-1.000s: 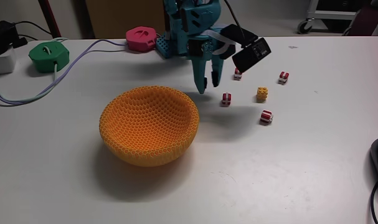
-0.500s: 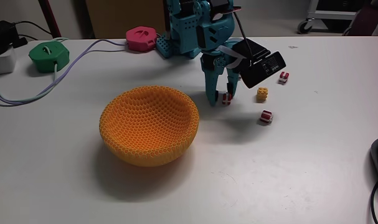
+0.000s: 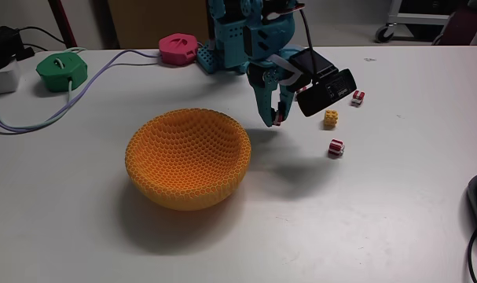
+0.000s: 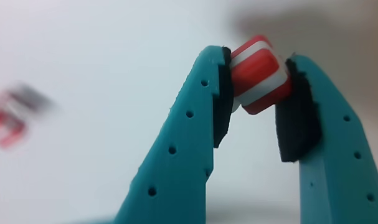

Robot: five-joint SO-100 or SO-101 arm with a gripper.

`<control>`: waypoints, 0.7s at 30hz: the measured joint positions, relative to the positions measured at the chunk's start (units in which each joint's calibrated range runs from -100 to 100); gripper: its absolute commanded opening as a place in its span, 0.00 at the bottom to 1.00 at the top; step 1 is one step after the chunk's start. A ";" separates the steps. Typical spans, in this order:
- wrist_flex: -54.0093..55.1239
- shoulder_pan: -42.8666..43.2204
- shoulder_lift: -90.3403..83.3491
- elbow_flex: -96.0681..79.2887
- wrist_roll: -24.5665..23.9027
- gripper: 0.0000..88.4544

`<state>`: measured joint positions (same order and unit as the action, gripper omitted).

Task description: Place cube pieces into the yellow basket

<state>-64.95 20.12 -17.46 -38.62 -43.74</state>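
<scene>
Yellow basket (image 3: 188, 169) on white table (image 3: 364, 220), green puck (image 3: 62, 70) behind.

Four red-white cubes (image 3: 336, 147) (image 3: 357, 97) (image 4: 258, 74), one yellow cube (image 3: 331, 119), one basket (image 3: 188, 158), two pucks (image 3: 62, 71) (image 3: 178, 49).

blurred: red cube piece (image 4: 7, 122), wrist view left | cut off: end effector (image 4: 256, 87) base, bottom edge

A white table (image 3: 364, 220) runs edge to edge under even light. Behind it stand a wooden panel (image 3: 155, 22) and a wheeled cart (image 3: 411, 20) (white frame, on grey floor).
</scene>
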 measured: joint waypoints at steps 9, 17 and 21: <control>-2.66 -26.79 -1.18 21.77 16.12 0.50; -4.55 -22.15 -2.36 16.26 12.99 0.60; -8.87 -10.54 -3.64 18.82 6.11 0.54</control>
<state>-73.82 9.57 -21.10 -19.80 -37.63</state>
